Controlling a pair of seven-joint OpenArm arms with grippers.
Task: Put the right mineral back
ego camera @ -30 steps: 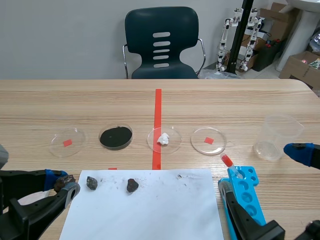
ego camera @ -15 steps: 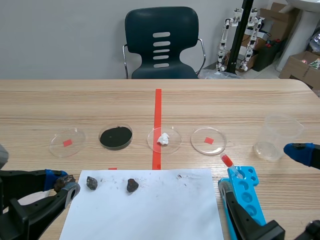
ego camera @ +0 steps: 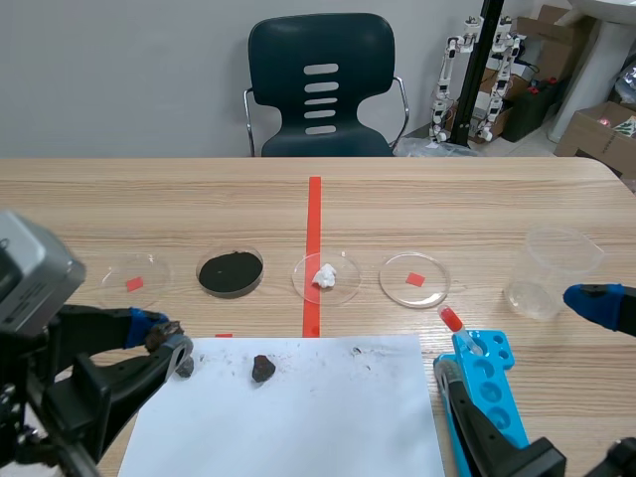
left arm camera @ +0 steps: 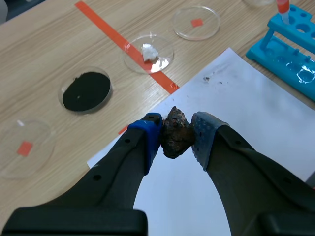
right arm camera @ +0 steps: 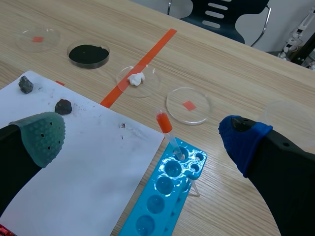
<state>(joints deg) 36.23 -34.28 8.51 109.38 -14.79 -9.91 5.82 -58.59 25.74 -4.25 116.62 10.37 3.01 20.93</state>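
My left gripper [left arm camera: 177, 133] is shut on a dark brown mineral [left arm camera: 176, 139] and holds it above the far left corner of the white paper [left arm camera: 236, 98]. In the scene view this gripper [ego camera: 165, 339] hangs over the paper's left edge [ego camera: 298, 417]. Two more dark minerals lie on the paper: one [ego camera: 262, 368] near its middle, and one [ego camera: 185, 368] partly hidden behind the left fingers. Both show in the right wrist view [right arm camera: 63, 106] [right arm camera: 25, 84]. My right gripper [right arm camera: 142, 137] stands open over the tube rack, holding nothing.
Four petri dishes stand in a row beyond the paper: an empty one [ego camera: 134, 281], one with black powder [ego camera: 231, 271], one with a white lump [ego camera: 326, 277], another empty one [ego camera: 414, 279]. A clear beaker [ego camera: 552, 270] and a blue tube rack [ego camera: 487, 383] stand at the right.
My left gripper has moved right and forward with the mineral, now covering part of the leftmost mineral on the paper. The right arm has stayed put.
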